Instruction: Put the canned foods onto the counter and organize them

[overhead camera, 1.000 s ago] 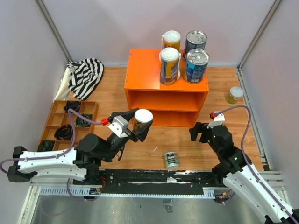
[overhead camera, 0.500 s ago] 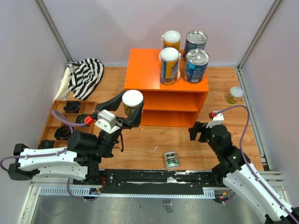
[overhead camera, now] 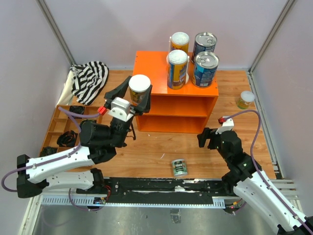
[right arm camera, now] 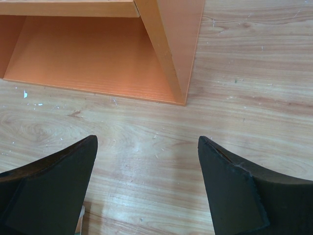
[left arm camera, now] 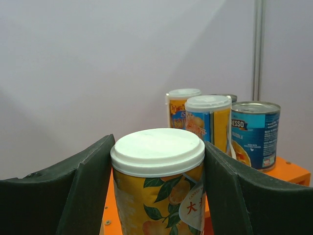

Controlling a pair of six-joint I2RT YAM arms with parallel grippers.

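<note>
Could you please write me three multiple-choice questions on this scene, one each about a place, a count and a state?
1. Where is the small green can relative to the counter?
A: on its top. B: on its shelf. C: on the wooden table in front of it.
2. How many cans stand free on the counter's top?
A: two. B: four. C: six.
3. How is the right gripper?
A: open, empty. B: shut on a can. C: shut, empty.
Answers: 1 C, it sits on bare wood, off the counter. 2 B, two tall yellow-and-blue and two blue ones stand there. 3 A, only wood shows between its spread fingers.
</note>
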